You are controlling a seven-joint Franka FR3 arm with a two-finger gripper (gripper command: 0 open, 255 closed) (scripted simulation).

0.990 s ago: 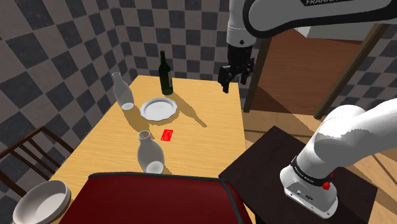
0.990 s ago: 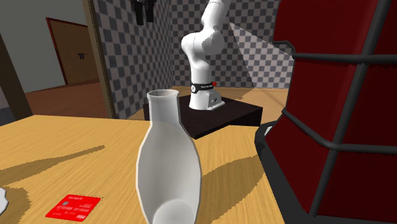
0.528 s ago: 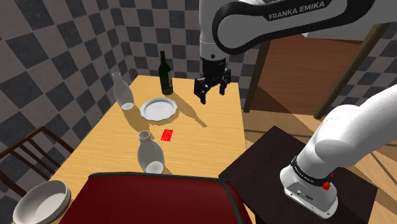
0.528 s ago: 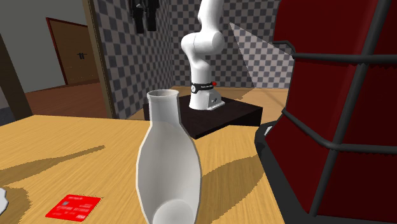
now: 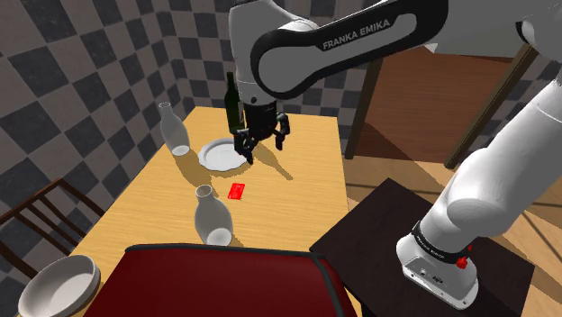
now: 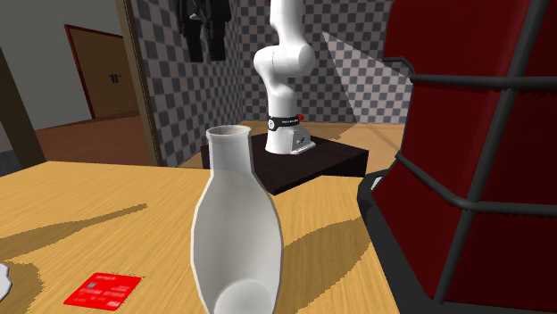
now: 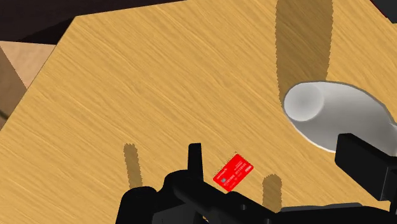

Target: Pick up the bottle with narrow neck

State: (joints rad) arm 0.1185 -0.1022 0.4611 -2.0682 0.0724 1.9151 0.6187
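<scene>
A dark glass bottle (image 5: 232,101) with a long narrow neck stands upright at the far end of the wooden table (image 5: 302,194), partly behind the arm. My gripper (image 5: 261,144) hangs open above the table, just in front of that bottle and at the right rim of a white plate (image 5: 221,154). In the second exterior view the gripper (image 6: 204,43) shows high up with its fingers apart. From the wrist, the gripper (image 7: 280,164) looks down on the table and a red card (image 7: 233,172). Nothing is between the fingers.
Two white flared-mouth bottles stand on the table, one far left (image 5: 174,131), one near (image 5: 213,216) (image 6: 236,232). A red card (image 5: 237,191) lies between them. A red black-framed object (image 5: 225,279) fills the near end. A white bowl (image 5: 58,284) and chair (image 5: 36,212) sit at left.
The arm has swung toward the shoulder view's left and come down, from past the table's right edge to over the table beside the plate. The fingers have stayed open.
</scene>
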